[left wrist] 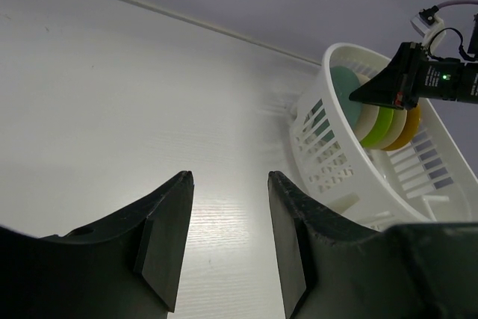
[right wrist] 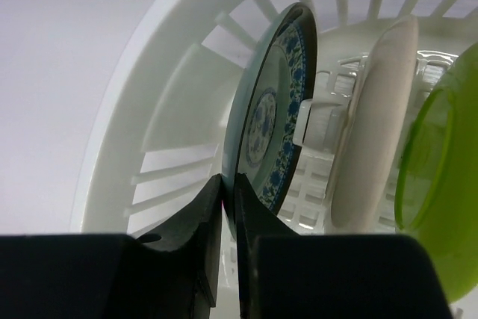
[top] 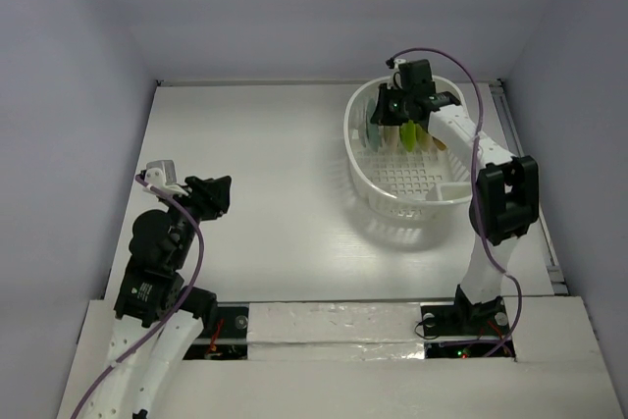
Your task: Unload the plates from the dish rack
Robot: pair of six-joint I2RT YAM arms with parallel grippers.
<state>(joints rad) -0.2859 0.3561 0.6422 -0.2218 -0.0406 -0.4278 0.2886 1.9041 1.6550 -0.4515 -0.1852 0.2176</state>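
The right gripper [right wrist: 228, 190] reaches into the dish rack [right wrist: 168, 80] with its jaws drawn narrow. One jaw sits on each face of the teal plate [right wrist: 272, 110], pinching the part of the rim nearest the wrist. That plate stands on edge at the end of the row, with its outer face open toward the rack wall. Taking this one first, by its rim, looks like the easiest way in without knocking the others. Just to the gripper's right stands the cream plate [right wrist: 370, 125], and beyond it the green plate [right wrist: 441, 162]. Both are upright and clear of the fingers. An orange plate [left wrist: 409, 131] stands farthest from that gripper. The left gripper [left wrist: 228, 184] hangs over the table [left wrist: 112, 95], well apart from the rack, jaws wide with nothing between them, probably standing by to receive or to keep out of the way. The fingers hide the teal plate's rim where they meet it, so I cannot tell how deep or how firm the pinch is. The green plate is cut off at the frame's edge. Another plate stands between the green and orange ones. From above, the right gripper covers the tops of the plates.
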